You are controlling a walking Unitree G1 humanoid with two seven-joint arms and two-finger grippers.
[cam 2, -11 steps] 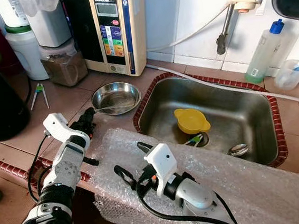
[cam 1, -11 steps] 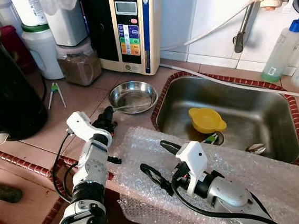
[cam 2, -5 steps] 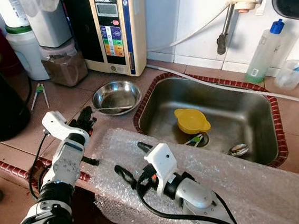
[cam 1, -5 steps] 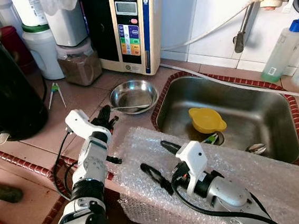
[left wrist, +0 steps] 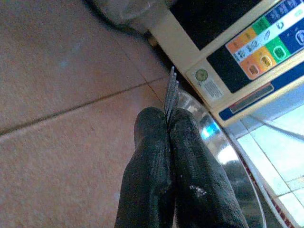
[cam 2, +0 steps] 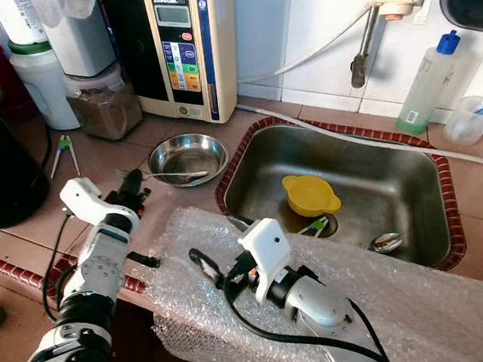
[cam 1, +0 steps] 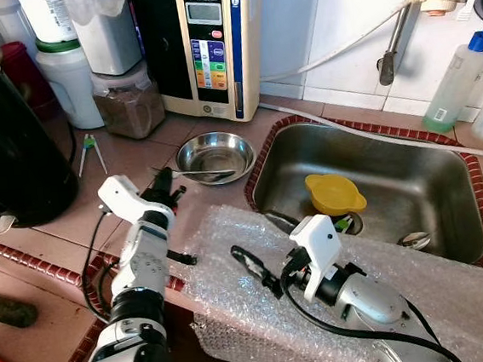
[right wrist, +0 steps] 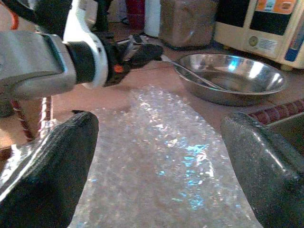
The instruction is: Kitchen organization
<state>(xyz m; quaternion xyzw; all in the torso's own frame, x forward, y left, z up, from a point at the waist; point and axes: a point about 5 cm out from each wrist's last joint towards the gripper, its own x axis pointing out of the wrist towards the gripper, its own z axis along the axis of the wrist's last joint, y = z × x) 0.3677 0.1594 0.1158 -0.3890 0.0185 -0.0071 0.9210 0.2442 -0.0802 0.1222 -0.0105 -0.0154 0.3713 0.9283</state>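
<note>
Left hand (cam 1: 160, 189) pinched on thin metal fork (cam 2: 166, 176) — its far end inside round steel bowl (cam 1: 215, 156) on tiled tabletop (cam 1: 120, 167) | right hand (cam 1: 263, 246) spread wide over crinkly bubble wrap (cam 1: 235, 293)

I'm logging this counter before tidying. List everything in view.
Fork: one, silver, pinched in the left gripper, handle end resting in the bowl.
Bowl: one, steel, on the counter left of the sink.
Sink: one, steel, set in the counter.
Yellow cup: one, in the sink.
Spoon: one, silver, in the sink.
Bubble wrap: one clear sheet over the counter edge.
Kettle: one, black, far left.
Water machine: one, cream, against the wall.
Bottle: one, clear, blue cap, beside the sink.
Left gripper: shut on the fork.
Right gripper: open above the wrap.
</note>
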